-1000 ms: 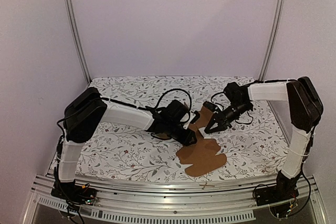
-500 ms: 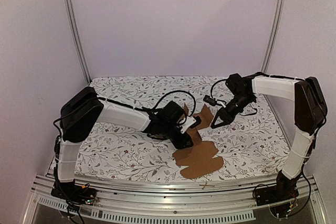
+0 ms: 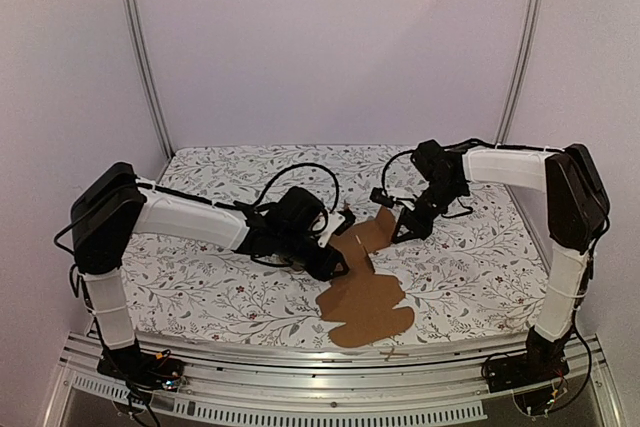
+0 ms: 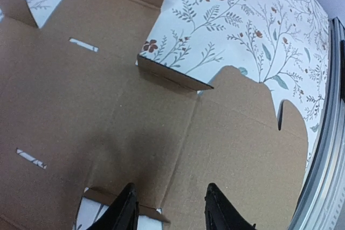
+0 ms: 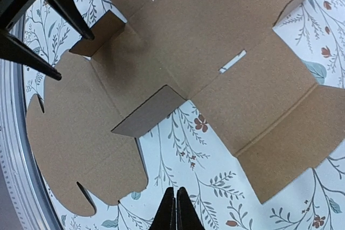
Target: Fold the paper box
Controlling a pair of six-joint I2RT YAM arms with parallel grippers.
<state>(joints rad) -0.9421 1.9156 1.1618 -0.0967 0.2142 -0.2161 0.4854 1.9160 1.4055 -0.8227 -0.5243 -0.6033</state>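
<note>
Floral table (image 3: 215, 292) with paper box (image 3: 366, 303)

The paper box (image 3: 365, 297) is matt brown corrugated cardboard on a floral-printed cloth (image 3: 200, 297).

A worktop (image 3: 220, 292) fills the floor of the booth, spread with a white cloth (image 4: 248, 30) printed with grey leafy sprigs and small reddish flowers. Pale lilac walls (image 3: 330, 47) close it in behind and at both sides. Two slim metal posts (image 3: 140, 47) (image 3: 522, 47) rise from the far corners. A slotted aluminium rail (image 3: 300, 409) runs along the near edge, with a small brownish scrap (image 3: 393, 353) lying on it, too small to identify.
</note>
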